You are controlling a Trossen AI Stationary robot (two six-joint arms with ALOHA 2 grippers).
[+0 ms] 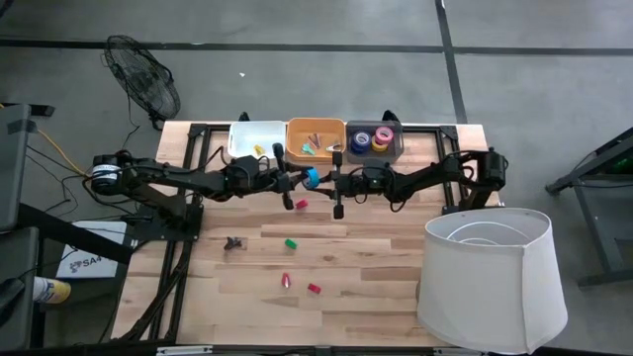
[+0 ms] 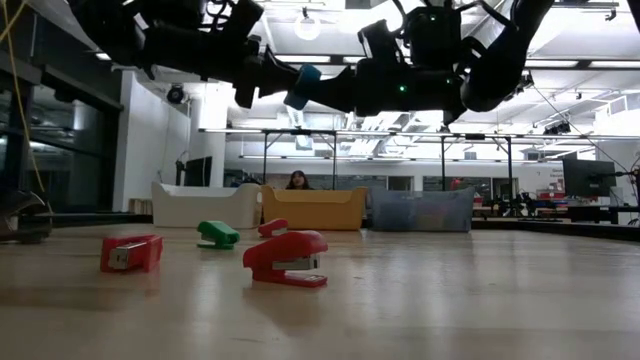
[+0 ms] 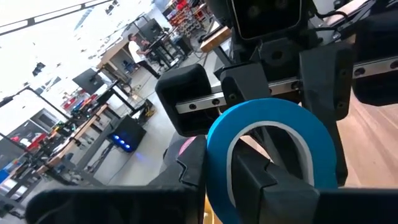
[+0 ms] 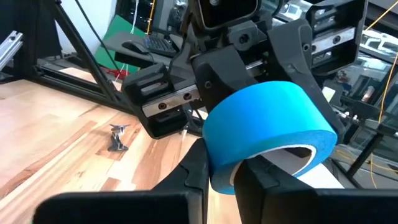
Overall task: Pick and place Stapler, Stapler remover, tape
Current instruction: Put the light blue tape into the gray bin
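Tape (image 1: 312, 177) pinched between left claw (image 1: 300, 179) and right claw (image 1: 323, 180), midair.

No brand, label or number reads clearly anywhere here. The one trace of lettering is on a white sheet (image 1: 87, 259) at the lower left of the high view, on the floor beside the table, where dark letters seem to begin "SA" before an arm's frame cuts them off. The blue tape roll (image 4: 267, 127) shows no print in either wrist view.
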